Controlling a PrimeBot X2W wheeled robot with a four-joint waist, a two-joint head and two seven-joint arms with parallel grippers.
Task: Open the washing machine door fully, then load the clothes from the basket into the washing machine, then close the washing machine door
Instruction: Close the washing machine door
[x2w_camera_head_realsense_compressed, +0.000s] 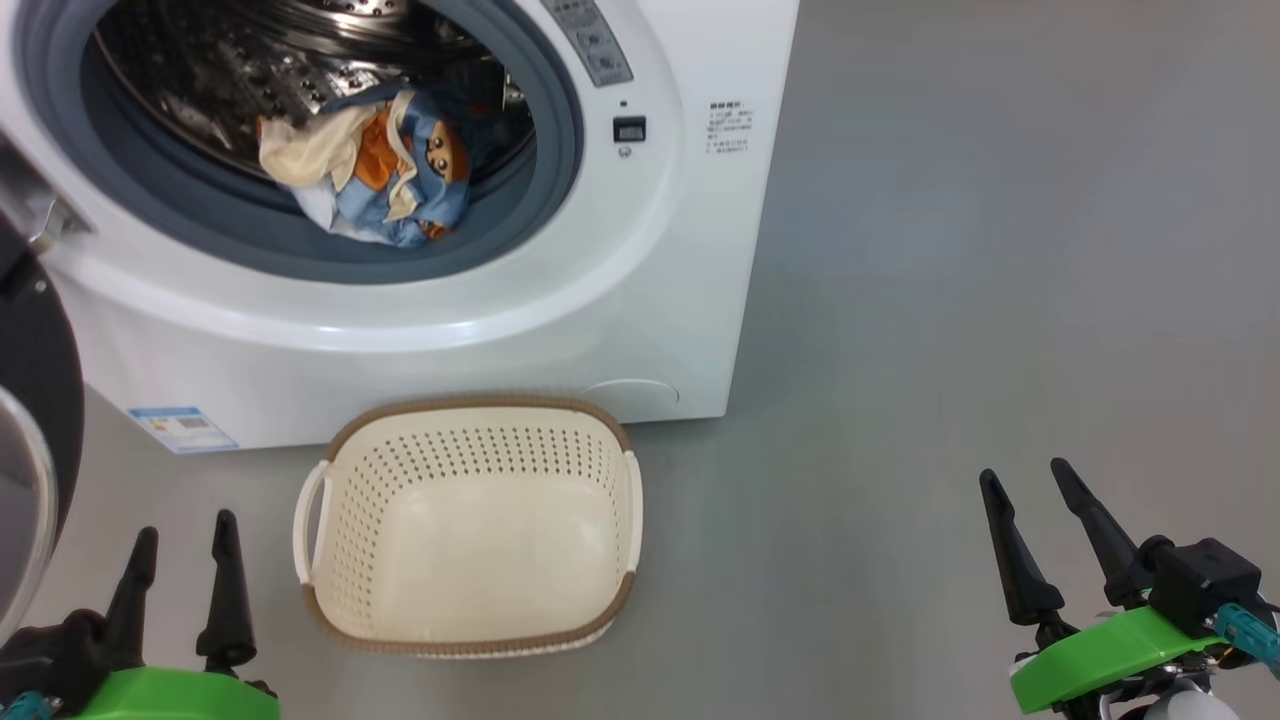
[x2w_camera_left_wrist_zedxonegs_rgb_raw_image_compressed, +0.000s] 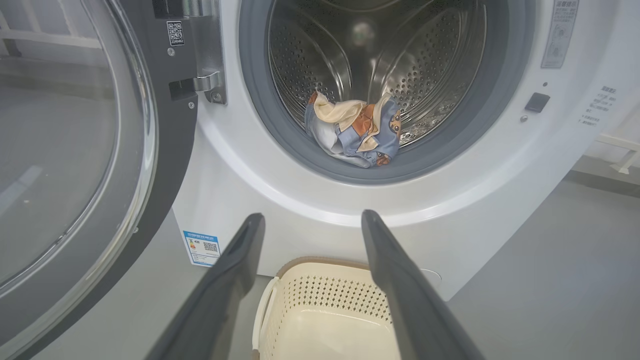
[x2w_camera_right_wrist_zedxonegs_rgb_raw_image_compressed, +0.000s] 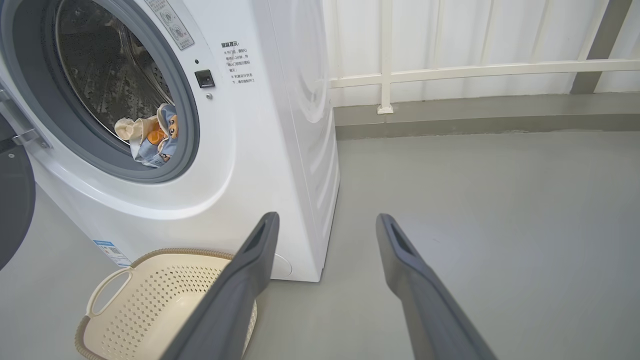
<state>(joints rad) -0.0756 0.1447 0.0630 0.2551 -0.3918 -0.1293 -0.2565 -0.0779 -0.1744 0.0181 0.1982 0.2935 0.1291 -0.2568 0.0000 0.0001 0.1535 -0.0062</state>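
Washing machine (x2w_camera_head_realsense_compressed: 560, 330) is the biggest item: white front-loader standing on the grey floor (x2w_camera_head_realsense_compressed: 950, 250), its mouth wide open. The washing machine door (x2w_camera_left_wrist_zedxonegs_rgb_raw_image_compressed: 75, 165) is swung out on its hinge at the machine's left edge, black rim and glass bowl facing the left arm. The basket (x2w_camera_head_realsense_compressed: 478, 402) sits on the floor just in front of the machine's bottom front edge, upright and empty. The clothes (x2w_camera_head_realsense_compressed: 385, 170) are inside the steel drum (x2w_camera_left_wrist_zedxonegs_rgb_raw_image_compressed: 380, 55), heaped at its front lower lip and touching the grey-blue gasket (x2w_camera_left_wrist_zedxonegs_rgb_raw_image_compressed: 260, 125). Cannot tell whether the heap is one bundle or two. Left gripper (x2w_camera_head_realsense_compressed: 185, 530) hangs low beside the basket's left handle, fingers spread, holding nothing. Right gripper (x2w_camera_head_realsense_compressed: 1027, 490) is well apart over bare floor to the right, fingers also spread and empty. Judgement: loading looks finished and closing the door is what remains. The door should handle as a stiff, fairly heavy hinged panel. Its rim is glossy and likely slippery, so a push probably suits better than a pinch. Best contact is the free edge of the rim, away from the hinge, not the glass. The cloth is soft and light, and it lies close to the gasket, so it could catch in the seal.
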